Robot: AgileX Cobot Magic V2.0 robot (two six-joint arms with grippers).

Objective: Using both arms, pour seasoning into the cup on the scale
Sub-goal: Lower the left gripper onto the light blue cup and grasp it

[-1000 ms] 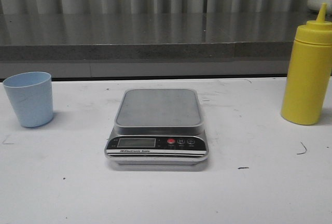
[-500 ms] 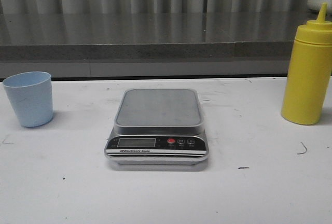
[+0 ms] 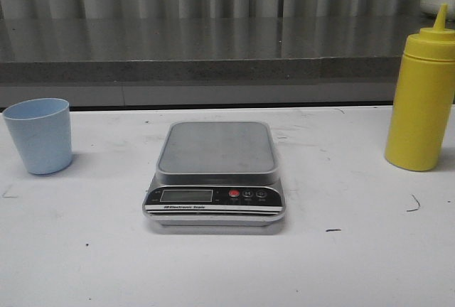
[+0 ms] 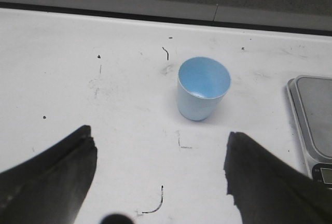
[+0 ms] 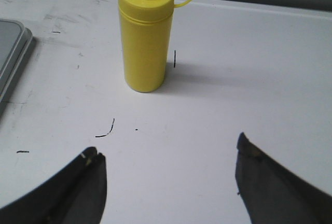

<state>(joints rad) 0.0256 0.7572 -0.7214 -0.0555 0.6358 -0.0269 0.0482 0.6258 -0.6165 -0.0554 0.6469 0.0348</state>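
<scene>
- Fingers on my left gripper [image 4: 161, 182] are spread wide and hold nothing; the cup [image 4: 203, 87] stands upright ahead of them, apart from both tips.
- Fingers on my right gripper [image 5: 168, 180] are likewise spread wide and empty, with the bottle [image 5: 145, 32] standing upright beyond them, not yet touched.
- On the desk [image 3: 355, 264], the cup [image 3: 39, 135] sits near the left edge, the scale [image 3: 215, 172] sits in the middle toward the front, and the bottle [image 3: 421, 97] stands by the right edge.
- The scale's plate is bare, so as I judge it the task is at its very start: both arms are lined up on their things, nothing is gripped.
- Next, I reckon my left arm needs to reach forward until the cup sits between its fingers, close on the wall gently, and carry it right onto the plate.
- My right arm then needs to close around the bottle's body low enough to keep it steady, lift it, and tip the nozzle over the cup.
- The cup looks light and tapered, so it may slip or tip if squeezed near the rim.
</scene>
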